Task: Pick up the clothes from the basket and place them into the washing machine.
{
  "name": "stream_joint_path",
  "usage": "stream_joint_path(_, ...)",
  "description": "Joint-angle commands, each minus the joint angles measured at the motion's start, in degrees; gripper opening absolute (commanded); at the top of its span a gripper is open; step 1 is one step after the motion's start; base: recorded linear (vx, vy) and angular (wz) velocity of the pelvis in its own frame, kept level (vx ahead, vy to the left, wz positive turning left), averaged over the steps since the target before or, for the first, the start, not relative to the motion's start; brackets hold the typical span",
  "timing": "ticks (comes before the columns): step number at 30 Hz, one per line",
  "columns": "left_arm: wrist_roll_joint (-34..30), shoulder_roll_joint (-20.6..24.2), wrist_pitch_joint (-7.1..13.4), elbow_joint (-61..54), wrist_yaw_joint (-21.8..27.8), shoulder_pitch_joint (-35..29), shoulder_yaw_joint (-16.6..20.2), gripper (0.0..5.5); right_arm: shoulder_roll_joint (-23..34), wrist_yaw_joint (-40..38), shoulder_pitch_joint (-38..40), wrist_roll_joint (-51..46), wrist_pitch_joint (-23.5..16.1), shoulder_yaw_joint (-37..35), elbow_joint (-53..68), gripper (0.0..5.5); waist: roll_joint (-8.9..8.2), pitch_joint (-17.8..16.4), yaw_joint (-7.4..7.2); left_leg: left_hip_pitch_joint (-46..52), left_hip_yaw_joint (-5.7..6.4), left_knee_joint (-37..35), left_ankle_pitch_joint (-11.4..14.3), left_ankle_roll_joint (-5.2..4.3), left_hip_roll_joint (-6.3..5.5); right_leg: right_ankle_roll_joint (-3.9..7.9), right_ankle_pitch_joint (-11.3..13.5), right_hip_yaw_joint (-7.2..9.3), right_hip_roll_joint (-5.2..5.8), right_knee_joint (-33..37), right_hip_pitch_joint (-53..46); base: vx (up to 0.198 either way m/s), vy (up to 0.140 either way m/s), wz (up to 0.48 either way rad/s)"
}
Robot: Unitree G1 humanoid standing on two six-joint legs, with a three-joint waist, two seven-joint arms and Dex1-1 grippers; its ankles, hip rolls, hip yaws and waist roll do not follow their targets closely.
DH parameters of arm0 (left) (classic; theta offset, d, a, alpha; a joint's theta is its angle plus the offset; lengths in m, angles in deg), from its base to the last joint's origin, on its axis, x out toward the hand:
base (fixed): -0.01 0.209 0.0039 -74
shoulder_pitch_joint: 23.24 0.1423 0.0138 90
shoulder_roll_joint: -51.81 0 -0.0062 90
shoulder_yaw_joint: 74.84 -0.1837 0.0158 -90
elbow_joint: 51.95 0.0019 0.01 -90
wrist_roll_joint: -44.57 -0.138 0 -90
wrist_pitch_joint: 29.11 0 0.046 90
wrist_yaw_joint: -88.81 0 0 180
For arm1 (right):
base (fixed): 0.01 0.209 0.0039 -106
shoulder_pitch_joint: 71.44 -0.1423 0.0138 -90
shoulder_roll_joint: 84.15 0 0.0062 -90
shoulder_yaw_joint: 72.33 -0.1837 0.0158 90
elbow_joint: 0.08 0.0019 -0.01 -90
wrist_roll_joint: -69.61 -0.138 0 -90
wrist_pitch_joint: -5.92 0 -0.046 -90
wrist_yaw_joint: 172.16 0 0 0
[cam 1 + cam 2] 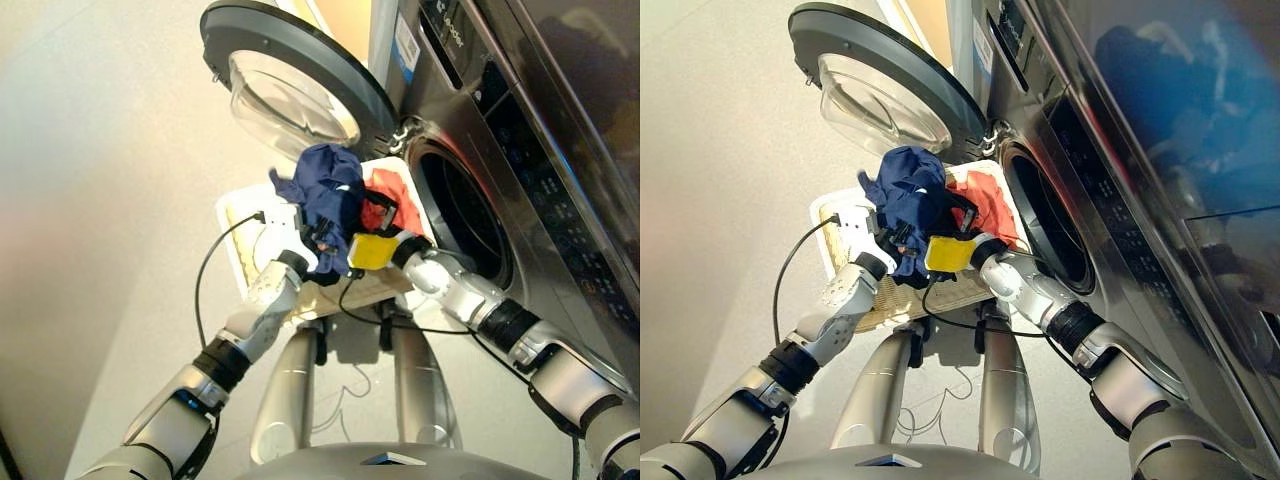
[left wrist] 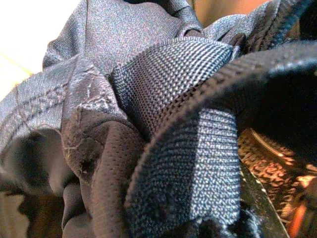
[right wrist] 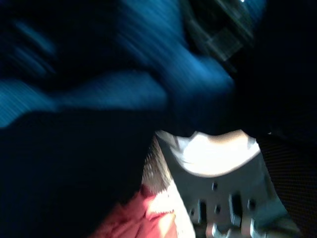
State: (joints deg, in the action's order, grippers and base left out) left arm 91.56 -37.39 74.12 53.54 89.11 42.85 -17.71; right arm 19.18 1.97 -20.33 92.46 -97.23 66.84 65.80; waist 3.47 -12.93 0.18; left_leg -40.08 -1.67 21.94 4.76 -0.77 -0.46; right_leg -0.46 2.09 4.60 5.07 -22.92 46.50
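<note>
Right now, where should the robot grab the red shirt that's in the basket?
Probably the crumpled ridge on top of the coral red garment, coming straight down from above. It lies bunched in the basket near the washing machine, beside the lifted navy garment, so the raised folds are the easiest to pinch.

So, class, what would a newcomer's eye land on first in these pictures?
A bunched navy blue garment lifted above the cream-white basket, with both arms meeting at it. Beside it, a coral red garment lies in the basket near the washing machine's open porthole. The round glass door swings wide above.
</note>
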Motion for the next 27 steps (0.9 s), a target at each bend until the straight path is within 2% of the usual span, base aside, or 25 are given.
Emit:
stream_joint_path(1,3.2,-1.8,1.4,-5.1,0.7,-1.7,-1.4,0.0,-1.2,-1.4,-2.4,2.7,-3.8,1.6,5.0,5.5,0.47,3.4,-0.72,-3.4,-0.28,-0.2,-1.9,2.2,-1.72,3.38,-0.3,-0.07,-1.33,4.0,-3.1,0.0,0.0,0.0)
stream_joint_path(5,6.9,-2.7,1.3,-5.8,1.1,-2.1,-2.7,0.0,-2.5,-4.2,-3.1,5.4,-2.9,1.3,4.1,5.5,0.6,3.7,-0.71,-3.8,-0.3,-0.2,-1.9,2.32,-1.71,3.45,-0.2,-0.05,-1.45,4.0,-2.7,0.0,0.0,0.0)
stream_joint_path(7,9.3,-2.8,1.7,-7.9,0.4,-1.3,-3.8,0.0,-2.4,-5.6,-3.8,3.2,-1.7,-1.2,9.4,5.5,0.65,3.6,-0.78,-4.0,-0.5,-0.3,-2.0,2.42,-1.59,3.49,0.1,-0.24,-1.46,4.1,-2.5,0.0,0.0,0.0)
stream_joint_path(8,9.7,-5.1,1.2,-6.9,0.5,-1.7,-5.0,0.0,-8.2,-8.2,3.1,0.7,-6.0,-0.9,2.5,2.16,1.01,3.3,-0.76,-4.0,-0.54,-0.3,-2.1,2.44,-1.56,3.57,0.1,-0.2,-1.32,4.2,-2.6,0.0,0.0,0.0)
stream_joint_path(9,8.5,-2.4,1.5,-7.4,-0.3,-2.2,-4.9,0.0,-5.2,-6.9,-4.5,3.2,-2.1,-0.1,9.0,0.0,0.72,3.5,-0.84,-4.0,-0.53,-0.2,-1.9,2.32,-1.5,3.54,0.1,-0.33,-1.56,4.1,-2.4,0.0,0.0,0.0)
stream_joint_path(10,10.0,-2.6,0.9,-7.9,-0.6,-2.2,-4.8,0.0,-4.9,-6.4,-5.0,0.8,-0.1,-1.8,11.1,0.0,0.74,3.3,-1.03,-4.2,-0.65,0.0,-2.0,2.36,-1.46,3.48,0.1,-0.28,-1.5,4.1,-2.2,0.0,0.0,0.0)
stream_joint_path(11,10.8,-4.0,1.3,-8.3,-0.2,-2.4,-5.6,0.0,-8.7,-6.0,-1.0,4.0,-0.5,1.0,1.8,0.0,0.87,3.1,-0.85,-4.0,-0.72,-0.1,-1.9,2.36,-1.48,3.48,0.1,-0.18,-1.41,4.1,-2.5,0.0,0.0,0.0)
stream_joint_path(12,9.8,-4.1,1.6,-7.2,-0.5,-2.8,-6.3,0.0,-9.1,-9.8,-1.8,6.1,-1.0,2.0,-0.7,0.0,0.83,3.2,-0.84,-4.0,-0.53,-0.1,-1.9,2.36,-1.54,3.42,0.0,-0.19,-1.47,4.1,-2.5,0.0,0.0,0.0)
stream_joint_path(15,10.6,-3.2,1.5,-7.6,0.3,-2.8,-6.6,0.0,-9.2,-8.9,-2.0,3.7,-0.7,0.0,-1.4,0.0,0.83,3.4,-0.69,-4.3,-0.49,0.0,-2.0,2.33,-1.56,3.43,0.1,-0.13,-1.44,4.1,-2.3,0.0,0.0,0.0)
stream_joint_path(16,10.7,-2.9,1.5,-8.0,0.5,-2.4,-6.7,1.12,-9.3,-9.4,-1.9,3.0,-0.5,-0.7,-1.9,0.0,0.86,3.5,-0.63,-4.2,-0.47,-0.1,-1.9,2.34,-1.52,3.46,0.1,-0.18,-1.44,4.2,-2.3,0.0,0.0,0.0)
stream_joint_path(17,11.0,-2.8,1.4,-8.3,0.6,-2.3,-6.6,2.8,-9.2,-9.6,-1.7,2.5,-0.5,-1.4,-1.8,0.0,0.82,3.6,-0.62,-4.3,-0.42,-0.2,-2.0,2.33,-1.57,3.47,0.2,-0.21,-1.4,4.3,-2.3,0.0,0.0,0.0)
stream_joint_path(18,11.0,-2.6,1.5,-8.4,0.7,-2.3,-6.7,5.5,-9.1,-10.3,-1.5,2.0,-0.6,-2.2,-1.7,0.0,0.78,3.7,-0.58,-4.3,-0.37,-0.1,-2.1,2.31,-1.56,3.48,0.3,-0.23,-1.35,4.4,-2.3,0.0,0.0,0.0)
stream_joint_path(21,10.7,-2.5,1.6,-8.1,1.0,-1.7,-6.7,5.5,-8.8,-10.6,-1.1,0.9,-0.9,-3.1,-2.0,0.0,0.82,3.8,-0.49,-4.2,-0.31,-0.2,-2.0,2.31,-1.55,3.48,0.3,-0.19,-1.31,4.4,-2.3,0.035,-0.004,-0.001)
stream_joint_path(22,10.4,-2.4,1.6,-7.9,0.9,-1.5,-6.4,5.5,-8.6,-10.6,-0.8,0.8,-0.9,-3.3,-1.9,0.0,0.99,4.0,-0.32,-3.4,0.12,-0.1,-0.3,2.0,-1.38,3.85,-1.2,-0.37,-1.61,3.9,-2.9,0.0,0.0,0.0)
stream_joint_path(23,10.4,-2.3,1.6,-7.9,0.9,-1.3,-6.1,5.5,-8.4,-10.5,-0.6,0.7,-0.9,-3.4,-1.6,0.0,0.77,3.9,-0.51,-4.2,-0.31,-0.4,-2.2,2.3,-1.59,3.49,0.4,-0.09,-1.28,4.4,-2.3,0.0,0.0,0.0)
stream_joint_path(27,9.7,-1.8,1.8,-7.2,0.6,0.0,-4.1,5.5,-8.1,-10.5,1.6,-1.0,-1.0,-5.1,-1.3,0.0,0.62,4.1,-0.57,-4.2,-0.35,-0.3,-2.2,2.26,-1.56,3.44,0.4,-0.06,-1.28,4.5,-2.3,-0.02,0.002,0.003)
